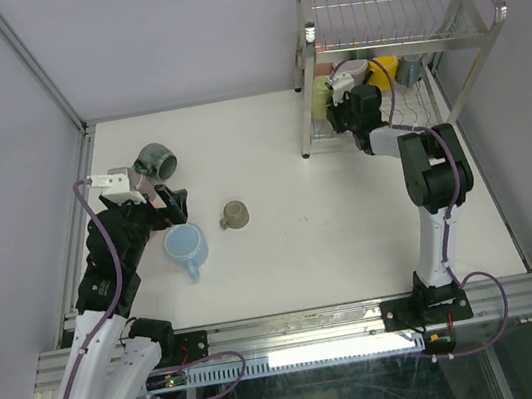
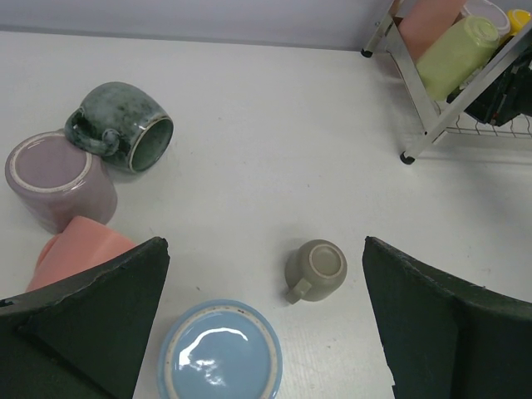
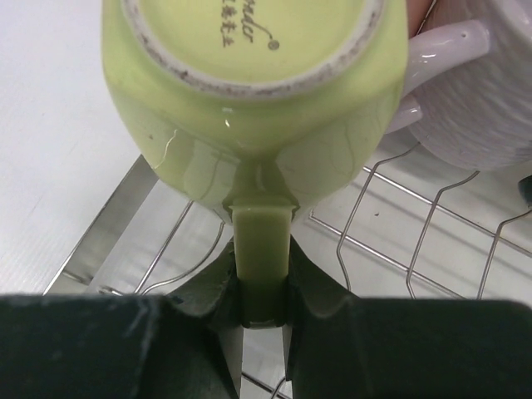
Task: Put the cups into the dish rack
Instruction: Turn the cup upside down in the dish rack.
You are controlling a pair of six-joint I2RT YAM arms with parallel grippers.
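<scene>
green mug [image 3: 249, 100]: glazed, prob slick, chips easy, grab by handle
R gripper [image 3: 264, 309]: pinched on that handle
L gripper [image 2: 264, 274]: wide apart, empty

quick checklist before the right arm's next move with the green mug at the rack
1. Right gripper shut on the handle of the yellow-green mug: ok.
2. Mug over the lower shelf of the dish rack: ok.
3. Mug resting on the wires: cannot tell.
4. Gap to the pale mug beside it: cannot tell, very close.
5. Left gripper open, touching neither the light blue cup nor any other: ok.
</scene>
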